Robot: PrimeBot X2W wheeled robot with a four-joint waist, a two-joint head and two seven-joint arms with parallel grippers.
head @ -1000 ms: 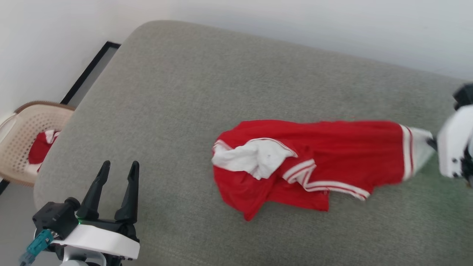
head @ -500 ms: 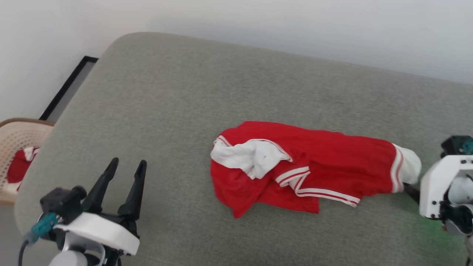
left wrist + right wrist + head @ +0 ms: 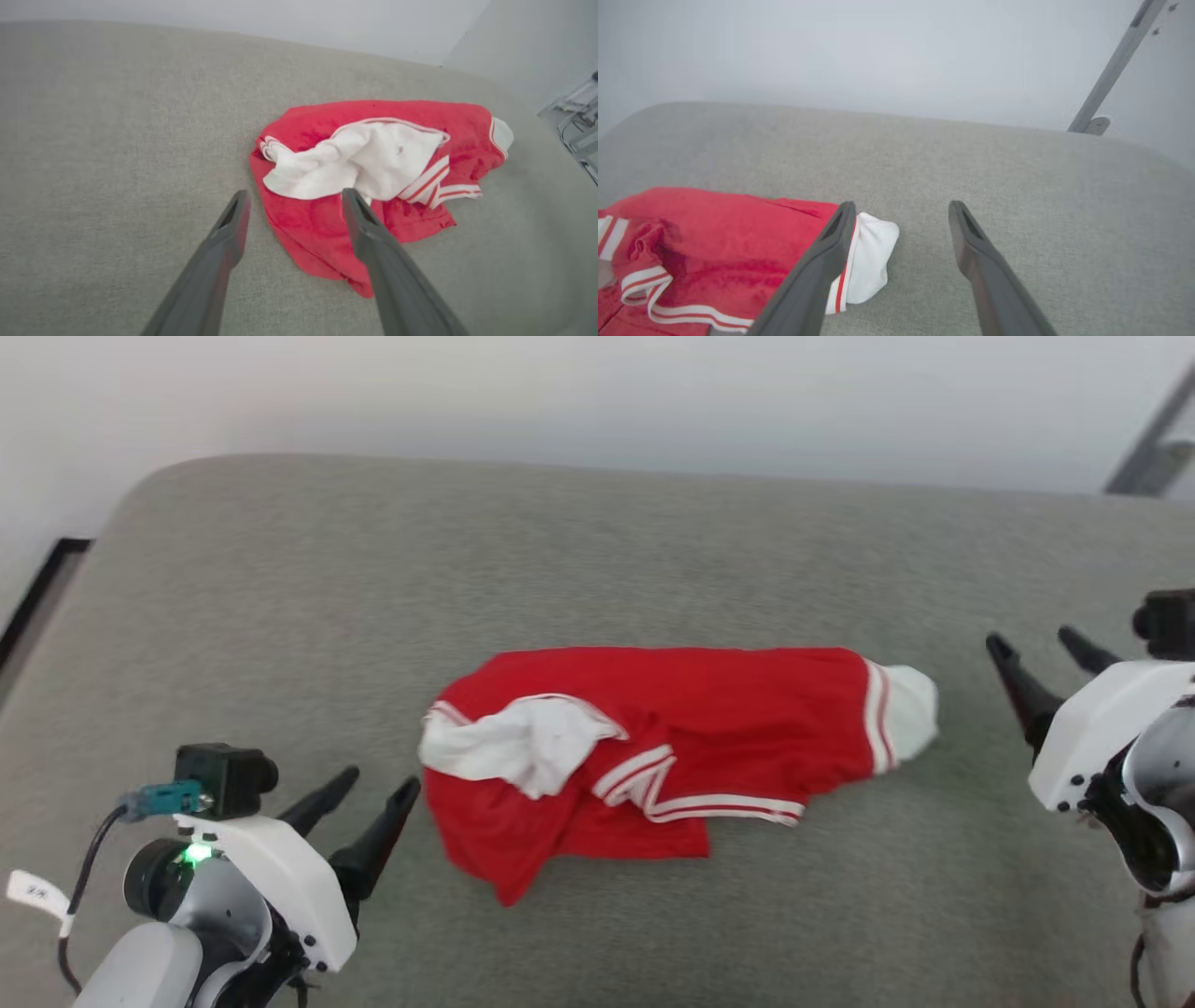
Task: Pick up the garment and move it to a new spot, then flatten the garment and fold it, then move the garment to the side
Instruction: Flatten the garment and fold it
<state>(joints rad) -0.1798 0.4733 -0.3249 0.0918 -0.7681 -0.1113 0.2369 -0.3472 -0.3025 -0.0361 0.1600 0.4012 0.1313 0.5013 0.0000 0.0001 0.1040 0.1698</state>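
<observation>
Left tool near-left, right tool far-right — both spread wide, empty. Red shirt lies crumpled between them, mid grey cushion. Likely flattening step — next calls for pinching opposite edges, pulling apart.

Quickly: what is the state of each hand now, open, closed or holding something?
Left hand: open, holding nothing.
Right hand: open, holding nothing.
</observation>
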